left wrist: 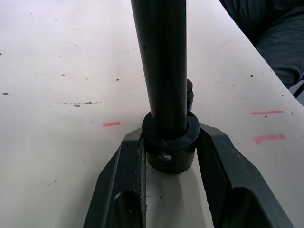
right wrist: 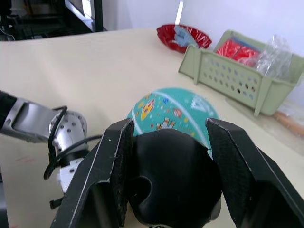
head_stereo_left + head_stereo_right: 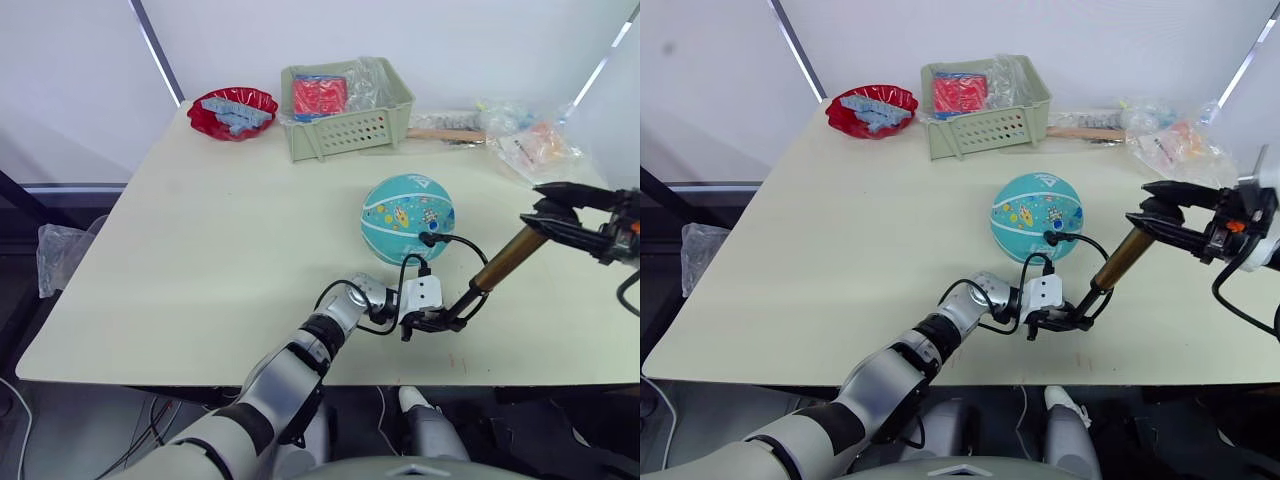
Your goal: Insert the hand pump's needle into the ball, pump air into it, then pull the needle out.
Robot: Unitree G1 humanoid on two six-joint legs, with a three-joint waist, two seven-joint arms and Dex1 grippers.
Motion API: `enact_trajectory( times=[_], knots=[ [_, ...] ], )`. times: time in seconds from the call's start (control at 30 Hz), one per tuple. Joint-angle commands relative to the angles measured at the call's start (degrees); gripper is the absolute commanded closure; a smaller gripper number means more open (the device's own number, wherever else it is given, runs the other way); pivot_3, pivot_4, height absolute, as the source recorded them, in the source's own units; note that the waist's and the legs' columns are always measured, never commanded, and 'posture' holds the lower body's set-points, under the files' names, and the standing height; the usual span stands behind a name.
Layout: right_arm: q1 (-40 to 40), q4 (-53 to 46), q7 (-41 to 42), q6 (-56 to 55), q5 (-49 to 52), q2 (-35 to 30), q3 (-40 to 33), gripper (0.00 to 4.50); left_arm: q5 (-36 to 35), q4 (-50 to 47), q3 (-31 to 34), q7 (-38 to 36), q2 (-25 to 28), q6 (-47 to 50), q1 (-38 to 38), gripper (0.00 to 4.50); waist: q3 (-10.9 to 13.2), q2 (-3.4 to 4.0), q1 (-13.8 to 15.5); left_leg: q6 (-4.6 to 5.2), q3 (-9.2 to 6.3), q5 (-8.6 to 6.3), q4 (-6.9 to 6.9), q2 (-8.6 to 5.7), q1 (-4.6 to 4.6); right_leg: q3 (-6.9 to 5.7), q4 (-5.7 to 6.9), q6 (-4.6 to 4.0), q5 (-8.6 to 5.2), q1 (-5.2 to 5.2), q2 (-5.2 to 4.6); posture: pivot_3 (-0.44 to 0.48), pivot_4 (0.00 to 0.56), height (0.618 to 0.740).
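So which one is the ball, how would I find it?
Look at the big pale table, then go to the green basket at the back. The ball sits in front of that basket, nearer the robot. It is the only round thing, bright teal with little cartoon pictures and a black hose running to it.

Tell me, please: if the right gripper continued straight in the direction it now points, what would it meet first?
Probably the ball: beyond the right gripper, shut on the hand pump handle, the ball lies directly ahead. Depth is uncertain.
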Motion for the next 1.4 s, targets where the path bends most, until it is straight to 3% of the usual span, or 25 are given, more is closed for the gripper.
enact_trajectory(
  times=[0.03, 0.33, 0.63, 0.97, 1.17, 1.33, 1.4],
  knots=[
    [-5.2, 1.1, -2.7, -0.7, 0.7, -2.4, -6.4, 2.56, 6.2, 6.8, -3.9, 1.8, 3.2, 4.2, 3.7, 3.47, 0.0, 0.05, -0.1, 0.00, 0.00, 0.00, 0.00, 0.00, 0.00, 0.01, 0.00, 0.00, 0.00, 0.00, 0.00, 0.000, 0.150, 0.738],
    [1.5, 0.0, -0.6, -1.8, -3.6, 1.6, 0.6, 2.65, 6.2, 7.0, -3.8, 2.2, 3.2, 4.3, 3.4, 3.47, 0.0, -0.16, 0.0, 0.00, -0.01, 0.00, 0.02, -0.02, 0.01, 0.02, 0.01, 0.01, 0.00, 0.02, -0.01, 0.000, 0.150, 0.738],
    [9.8, 2.3, 0.5, -9.4, -12.3, 7.9, 10.0, 2.70, 6.2, 7.0, -3.8, 2.5, 3.2, 4.2, 3.5, 3.47, -0.8, -0.89, -0.1, -0.01, -0.16, -0.01, 0.01, 0.10, 0.15, 0.12, 0.00, 0.00, -0.01, 0.16, 0.03, 0.000, 0.150, 0.738],
    [16.9, 6.6, -0.2, -18.6, -21.0, 18.5, 20.4, 2.70, 6.2, 6.9, -3.7, 2.5, 3.0, 4.2, 3.8, 3.47, -1.2, -1.13, -0.1, -0.03, -0.20, -0.02, -0.16, 0.13, 0.19, 0.11, -0.07, -0.06, -0.04, 0.16, 0.01, 0.000, 0.150, 0.738],
    [16.4, 5.8, -0.5, -18.7, -20.9, 19.1, 19.4, 2.70, 6.2, 6.9, -3.6, 2.6, 2.9, 4.3, 3.8, 3.47, -1.2, -0.98, -0.1, -0.04, -0.22, -0.02, -0.23, 0.13, 0.17, 0.09, -0.13, -0.07, -0.04, 0.16, -0.01, 0.000, 0.150, 0.738],
    [12.3, 2.9, -1.4, -14.9, -15.7, 16.2, 13.0, 2.70, 6.5, 7.5, -3.8, 3.2, 3.0, 3.9, 4.1, 3.47, -1.0, -0.85, -0.1, -0.04, -0.20, -0.02, -0.27, 0.11, 0.17, 0.10, -0.16, -0.06, -0.04, 0.15, -0.06, 0.000, 0.150, 0.738],
    [10.7, 1.7, -1.4, -12.7, -12.7, 14.2, 9.9, 2.70, 6.8, 8.1, -4.0, 3.8, 2.9, 3.5, 4.4, 3.47, -0.7, -0.31, 0.1, -0.04, -0.17, -0.02, -0.27, 0.06, 0.16, 0.10, -0.17, -0.05, -0.03, 0.15, -0.14, 0.000, 0.150, 0.738]
  ],
)
